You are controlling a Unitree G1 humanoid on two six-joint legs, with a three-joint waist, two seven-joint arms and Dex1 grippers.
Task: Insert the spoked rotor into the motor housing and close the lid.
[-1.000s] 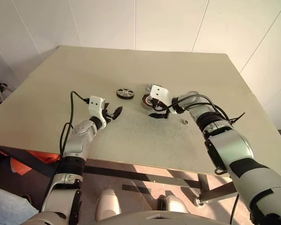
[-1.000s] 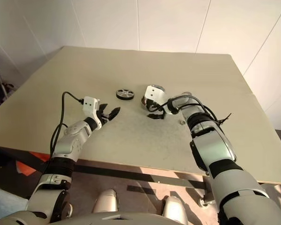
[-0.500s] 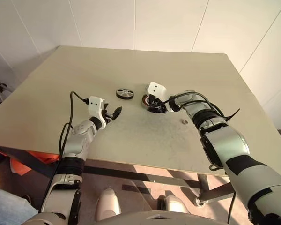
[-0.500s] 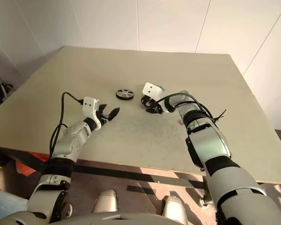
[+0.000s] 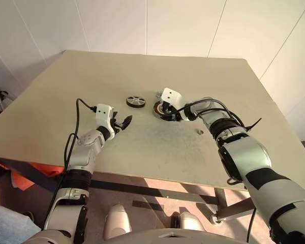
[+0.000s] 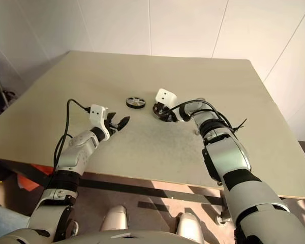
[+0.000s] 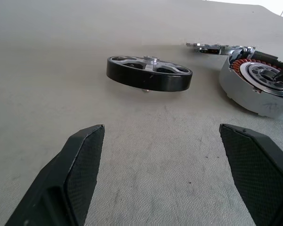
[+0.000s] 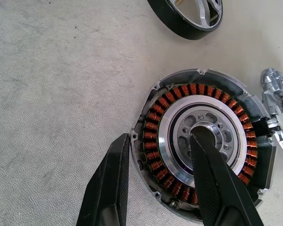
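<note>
Right end effector (image 8: pixel 160 188) half-closed astride the housing (image 8: pixel 203 141) wall — steadying it; left end effector (image 7: pixel 174 174) wide open, empty — rotor (image 7: pixel 149 73) next.

Bright, even daylight across the table (image 5: pixel 142 76), no harsh glare on the matte top. Sun patch on the floor (image 5: pixel 157 185) under the near edge, so light comes in low from the room side. Shadows on the tabletop are soft and short. Head views are sharp in the middle, with straight wall seams leaning toward the corners. In the left wrist view the near fingers (image 7: pixel 75 174) go slightly soft; the spoked rotor (image 7: pixel 149 77) is crisp. In the right wrist view the motor housing (image 8: pixel 203 141) is sharp, with small highlights on its silver centre.
</note>
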